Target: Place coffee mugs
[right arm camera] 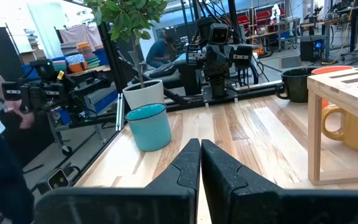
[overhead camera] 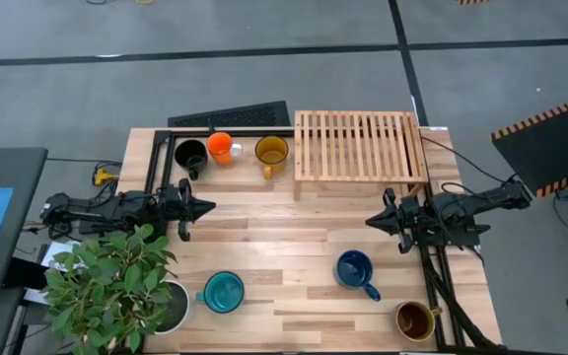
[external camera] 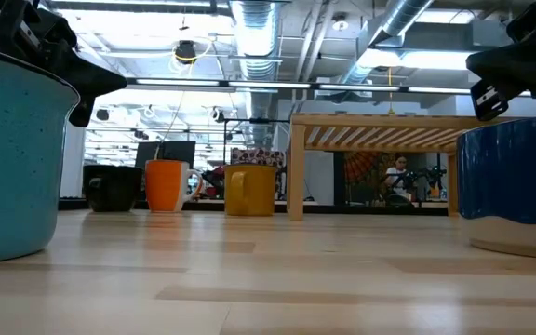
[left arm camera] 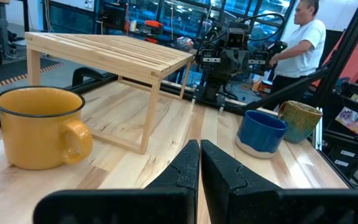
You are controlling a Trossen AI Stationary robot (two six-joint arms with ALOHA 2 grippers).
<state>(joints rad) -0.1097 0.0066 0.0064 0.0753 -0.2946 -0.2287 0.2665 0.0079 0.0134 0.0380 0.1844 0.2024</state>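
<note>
Six coffee mugs stand upright on the wooden table. Black [overhead camera: 190,155], orange [overhead camera: 221,148] and yellow [overhead camera: 271,152] stand in a row at the far edge. Teal [overhead camera: 224,292], dark blue [overhead camera: 355,268] and olive-brown [overhead camera: 415,320] stand toward the near edge. My left gripper [overhead camera: 208,207] hovers level at the table's left, shut and holding nothing [left arm camera: 200,144]. My right gripper [overhead camera: 371,222] hovers level at the right, also shut with nothing in it [right arm camera: 200,143]. The two point at each other across the middle.
A slatted wooden rack [overhead camera: 360,146] stands on legs at the far right, beside the yellow mug. A leafy plant in a white pot [overhead camera: 116,286] fills the near left corner. A keyboard [overhead camera: 230,116] lies beyond the far edge. A person [left arm camera: 303,37] stands past the table.
</note>
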